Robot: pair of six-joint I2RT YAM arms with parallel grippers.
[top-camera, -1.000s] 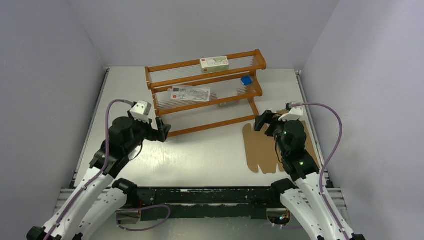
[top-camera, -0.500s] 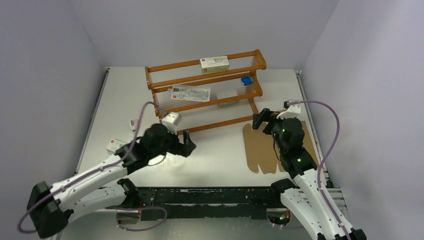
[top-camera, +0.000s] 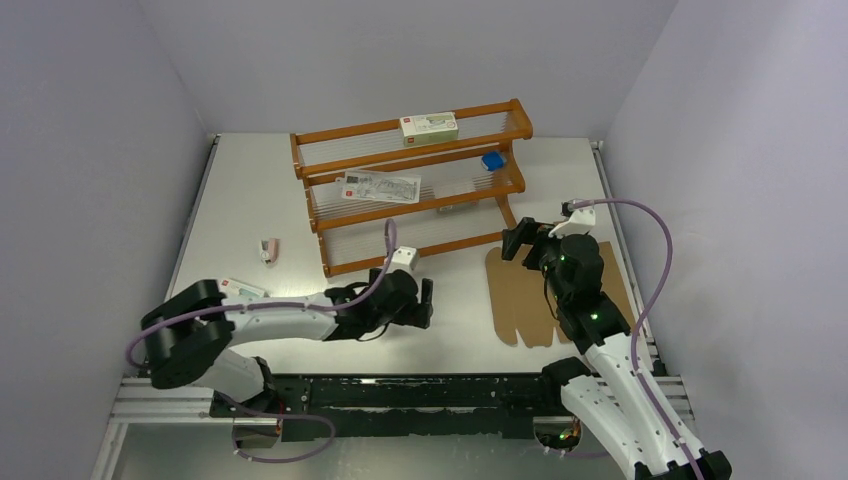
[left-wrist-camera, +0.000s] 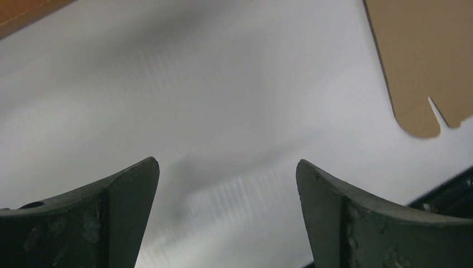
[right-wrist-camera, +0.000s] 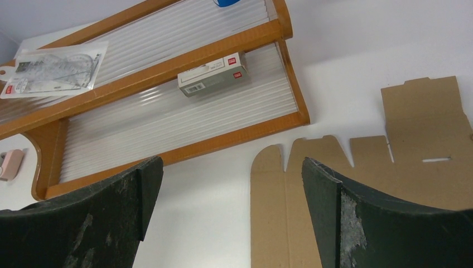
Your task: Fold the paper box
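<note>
The paper box is a flat brown die-cut sheet [top-camera: 518,297] lying on the table at the right, partly under my right arm. My right gripper [top-camera: 512,243] is open and empty, raised over the sheet's far left corner. In the right wrist view its open fingers [right-wrist-camera: 231,167] frame the sheet's left flaps [right-wrist-camera: 424,134]. My left gripper [top-camera: 428,300] is open and empty, low over the table's middle, a short way left of the sheet. In the left wrist view [left-wrist-camera: 227,167] a rounded flap of the sheet [left-wrist-camera: 424,56] shows at the upper right.
A wooden three-tier rack [top-camera: 420,190] stands at the back. It holds a white carton [top-camera: 429,127], a clear printed bag [top-camera: 378,187], a blue item [top-camera: 491,160] and another carton [right-wrist-camera: 213,73]. A small pink item [top-camera: 267,248] and a white carton [top-camera: 237,289] lie at the left.
My left arm has swung from the left side to the table's middle and stretched out low toward the sheet. My right gripper has shifted slightly back and left.
</note>
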